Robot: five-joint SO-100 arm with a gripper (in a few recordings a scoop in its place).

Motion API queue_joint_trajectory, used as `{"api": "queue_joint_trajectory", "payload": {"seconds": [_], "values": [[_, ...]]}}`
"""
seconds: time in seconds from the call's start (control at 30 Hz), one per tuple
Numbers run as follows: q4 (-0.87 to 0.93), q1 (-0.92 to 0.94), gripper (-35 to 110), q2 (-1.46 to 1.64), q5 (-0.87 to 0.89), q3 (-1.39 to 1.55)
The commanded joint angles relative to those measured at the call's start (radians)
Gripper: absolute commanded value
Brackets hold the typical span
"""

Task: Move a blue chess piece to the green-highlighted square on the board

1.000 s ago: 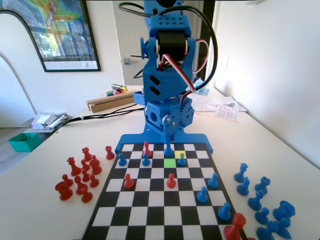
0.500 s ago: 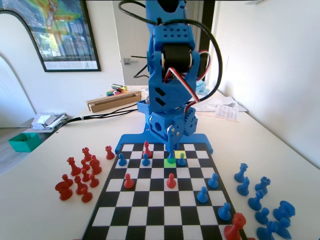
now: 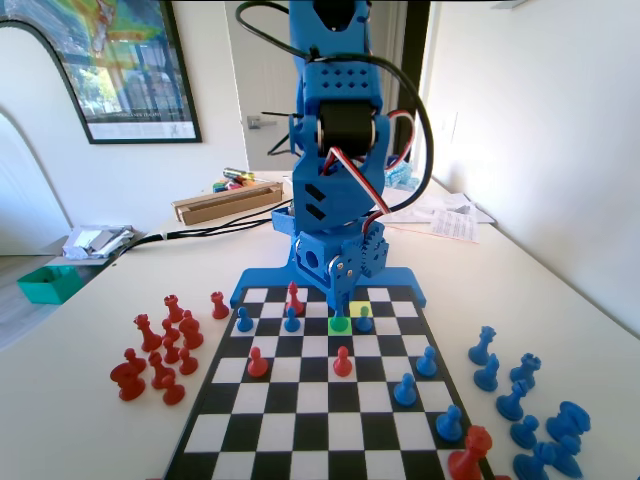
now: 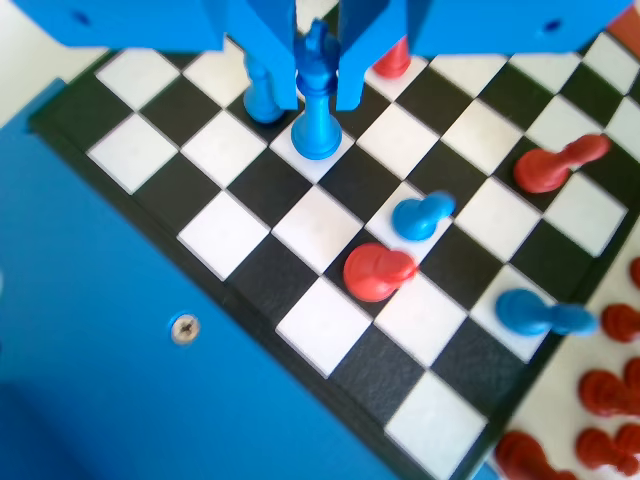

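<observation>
The blue arm's upper body sits lower than half a second ago, bent steeply over the far rows of the board (image 3: 310,400). Its tool (image 4: 318,75) hangs low, jaws flanking the blue chess piece (image 4: 317,110) near its top; whether they grip it I cannot tell. The piece stands upright on the green-highlighted square (image 3: 339,326).
</observation>
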Motion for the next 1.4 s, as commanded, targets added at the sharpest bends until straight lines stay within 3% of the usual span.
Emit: {"api": "queue_joint_trajectory", "payload": {"seconds": [0.0,0.33,0.9,1.37], "values": [[-0.005,0.015,10,0.026,-0.043,-0.003],[0.026,0.025,12,0.040,-0.051,-0.046],[0.676,-0.038,12,0.249,0.147,-0.563],[0.983,-0.023,5,0.632,0.454,-0.776]]}}
